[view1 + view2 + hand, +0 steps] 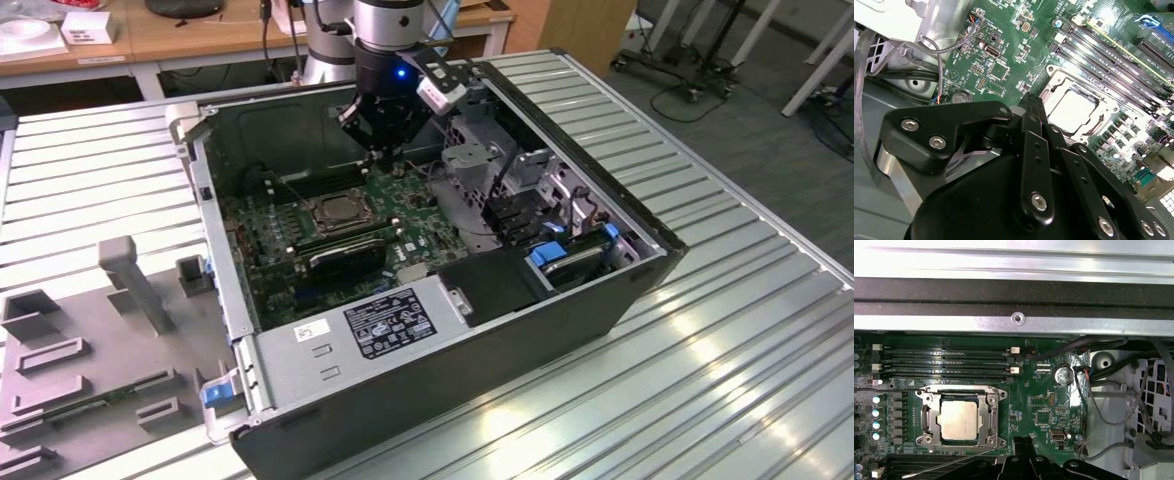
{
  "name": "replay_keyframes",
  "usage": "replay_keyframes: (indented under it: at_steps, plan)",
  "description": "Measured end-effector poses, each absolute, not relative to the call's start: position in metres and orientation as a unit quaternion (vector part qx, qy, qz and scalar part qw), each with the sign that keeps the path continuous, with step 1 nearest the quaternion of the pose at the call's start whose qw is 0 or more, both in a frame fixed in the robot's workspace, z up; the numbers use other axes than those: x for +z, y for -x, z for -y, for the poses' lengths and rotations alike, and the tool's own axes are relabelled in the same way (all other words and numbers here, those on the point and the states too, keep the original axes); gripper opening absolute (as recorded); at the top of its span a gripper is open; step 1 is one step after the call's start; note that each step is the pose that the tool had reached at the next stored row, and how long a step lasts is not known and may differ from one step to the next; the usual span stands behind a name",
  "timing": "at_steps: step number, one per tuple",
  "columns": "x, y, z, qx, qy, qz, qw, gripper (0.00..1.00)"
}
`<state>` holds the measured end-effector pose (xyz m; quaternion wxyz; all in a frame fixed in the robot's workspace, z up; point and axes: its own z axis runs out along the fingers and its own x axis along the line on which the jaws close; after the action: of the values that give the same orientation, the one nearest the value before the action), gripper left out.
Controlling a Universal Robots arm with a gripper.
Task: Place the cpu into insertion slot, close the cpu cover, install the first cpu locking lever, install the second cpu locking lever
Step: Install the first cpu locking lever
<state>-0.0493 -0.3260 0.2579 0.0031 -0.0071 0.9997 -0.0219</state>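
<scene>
exterior view: the gripper hangs over the green board inside the open pc case, near the socket but not touching it.

second wrist view: its fingers look pinched together with nothing between them. the chip sits in the socket.

first wrist view: the chip lies flat in the socket with the cover frame down around it. a thin wire lever slants along the socket's gripper-side edge.

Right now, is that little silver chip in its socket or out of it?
In. The cpu sits flat and square inside the cpu cover cut-out on the green board, seen in both wrist views.
</scene>
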Motion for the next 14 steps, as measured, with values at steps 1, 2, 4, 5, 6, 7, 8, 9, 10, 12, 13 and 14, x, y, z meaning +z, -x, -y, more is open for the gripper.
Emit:
replay_keyframes:
  at_steps: [1, 2, 4, 5, 6, 7, 8, 9, 10, 12, 13, 14]
  plan:
    - [0.2579, 0.0493, 0.3260, -0.022, 0.007, -1.000, 0.003, 0.11]
    - [0.2579, 0.0493, 0.3260, -0.023, 0.007, -1.000, 0.003, 0.11]
    - [0.2579, 0.0493, 0.3260, -0.023, 0.007, -1.000, 0.003, 0.11]
    - [0.2579, 0.0493, 0.3260, -0.024, 0.007, -1.000, 0.004, 0.11]
    - [0.2579, 0.0493, 0.3260, -0.024, 0.007, -1.000, 0.004, 0.11]
    - [0.2579, 0.0493, 0.3260, -0.024, 0.007, -1.000, 0.004, 0.11]
    - [0.2579, 0.0493, 0.3260, -0.025, 0.007, -1.000, 0.004, 0.11]
    - [0.2579, 0.0493, 0.3260, -0.025, 0.007, -1.000, 0.004, 0.11]
    - [0.2579, 0.0493, 0.3260, -0.025, 0.007, -1.000, 0.004, 0.11]
    - [0.2579, 0.0493, 0.3260, -0.026, 0.007, -1.000, 0.004, 0.11]
    - [0.2579, 0.0493, 0.3260, -0.026, 0.007, -1.000, 0.004, 0.11]
    - [0.2579, 0.0493, 0.3260, -0.027, 0.007, -1.000, 0.004, 0.11]
